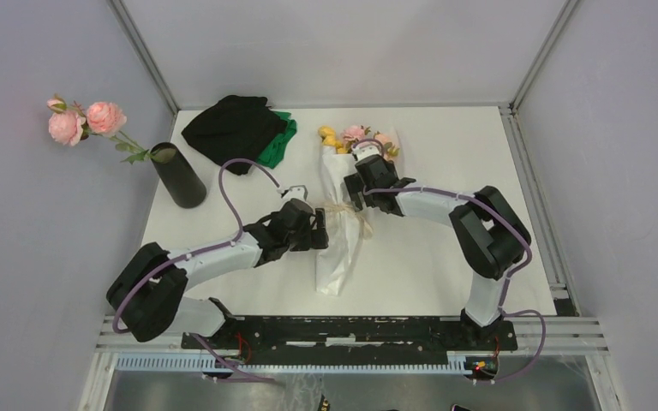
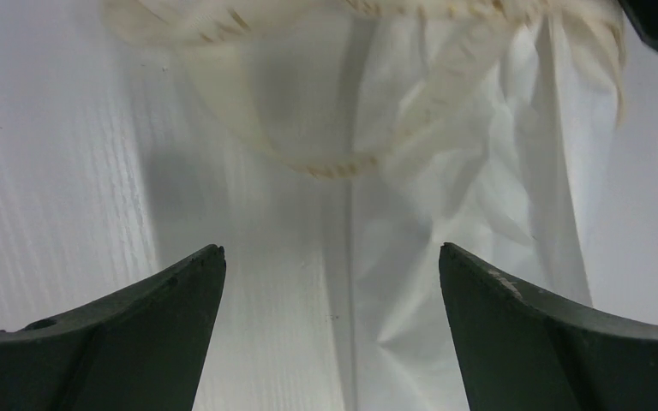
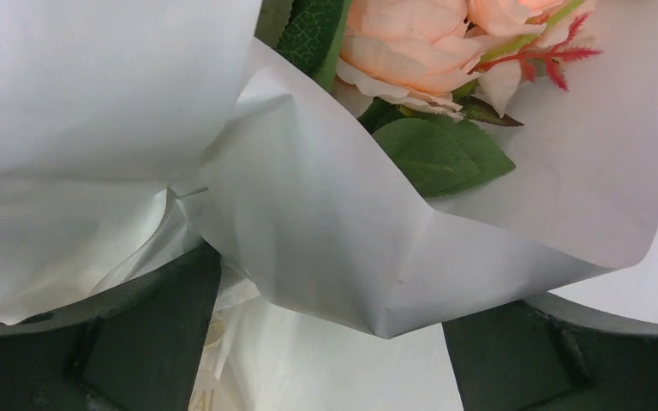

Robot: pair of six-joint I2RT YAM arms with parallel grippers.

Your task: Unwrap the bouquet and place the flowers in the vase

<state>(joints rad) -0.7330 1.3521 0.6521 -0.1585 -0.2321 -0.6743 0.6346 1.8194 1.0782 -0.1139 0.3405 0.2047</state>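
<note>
The cream lace ribbon [image 1: 343, 211] tying the white-paper rose bouquet [image 1: 340, 248] sits just right of the open left end effector [image 1: 318, 230], with the right end effector [image 1: 354, 183] equally open.

One black vase [image 1: 180, 180] here, with two pink roses [image 1: 104, 117] in it, maybe a bud too. One cloth heap [image 1: 236, 128] just right of the vase, and one wrapped bouquet [image 1: 341, 231] farther right.
</note>
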